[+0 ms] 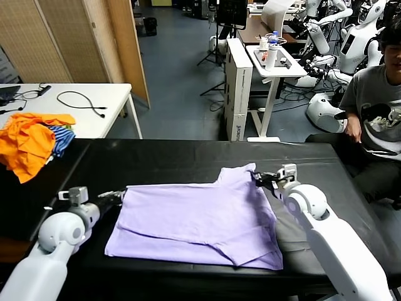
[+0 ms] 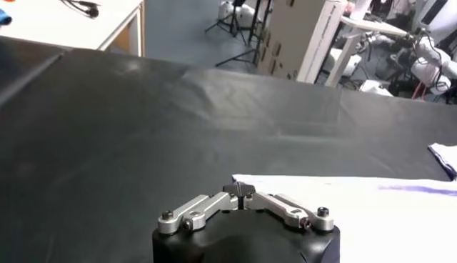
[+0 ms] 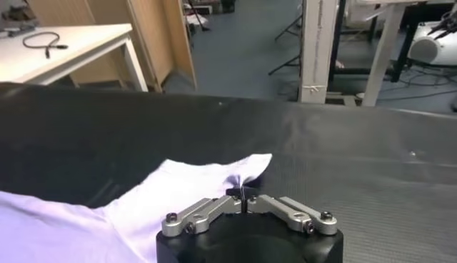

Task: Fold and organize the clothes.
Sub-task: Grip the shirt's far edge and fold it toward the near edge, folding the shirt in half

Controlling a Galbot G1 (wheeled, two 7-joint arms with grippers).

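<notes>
The lavender T-shirt (image 1: 200,219) lies partly folded on the black table (image 1: 169,160), plain side up. The left gripper (image 1: 120,196) is clamped on the shirt's left edge and the right gripper (image 1: 258,178) is pinched on its far right corner, both low at the cloth. Orange garments (image 1: 28,141) sit piled on the white table at the back left.

both arms reach forward and low, elbows bent. the left end effector (image 1: 119,197) sits with its jaws pressed together, and the right end effector (image 1: 258,179) is likewise pinched closed (its white forearm angles inward).
</notes>
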